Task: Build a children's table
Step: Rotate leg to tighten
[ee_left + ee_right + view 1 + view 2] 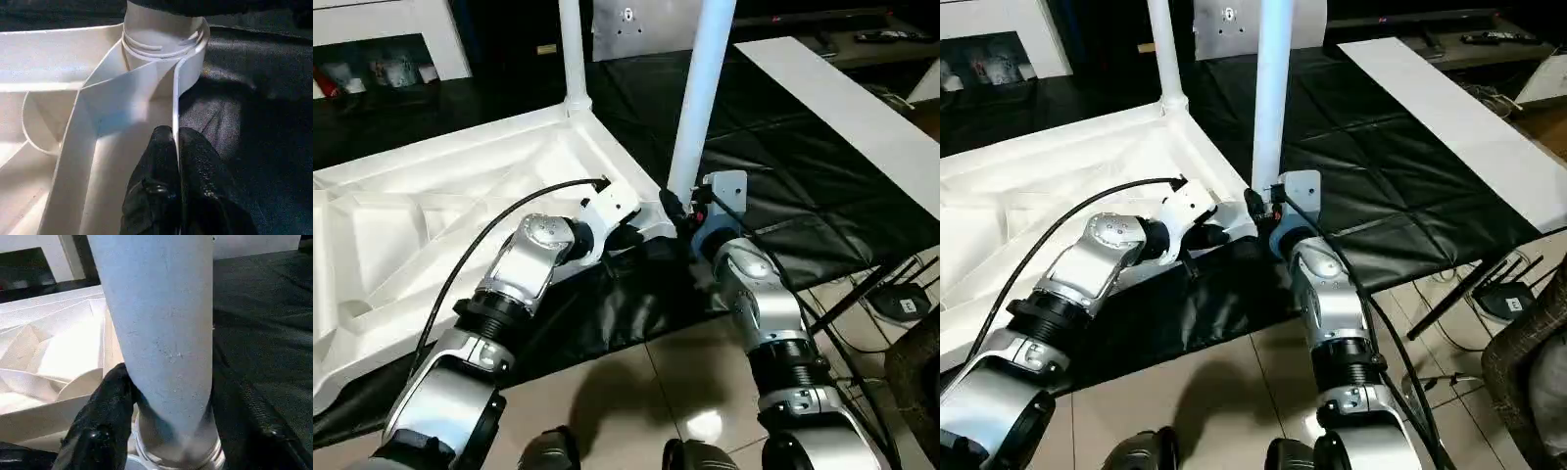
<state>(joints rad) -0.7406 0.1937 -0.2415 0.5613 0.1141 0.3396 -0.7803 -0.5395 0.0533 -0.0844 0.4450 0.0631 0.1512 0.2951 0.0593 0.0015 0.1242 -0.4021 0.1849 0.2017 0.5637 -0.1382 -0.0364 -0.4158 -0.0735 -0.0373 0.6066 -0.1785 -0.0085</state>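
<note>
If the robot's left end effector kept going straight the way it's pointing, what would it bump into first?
Probably the round corner socket where the near leg stands. The left end effector is shut on the table top's thin edge wall, which runs straight to that socket.

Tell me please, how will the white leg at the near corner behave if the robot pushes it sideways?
The leg looks stiff, a smooth tube. It stands tall in the corner socket, so it may lean if not fully seated. The right gripper grips it low, and its smooth surface could slip.
</note>
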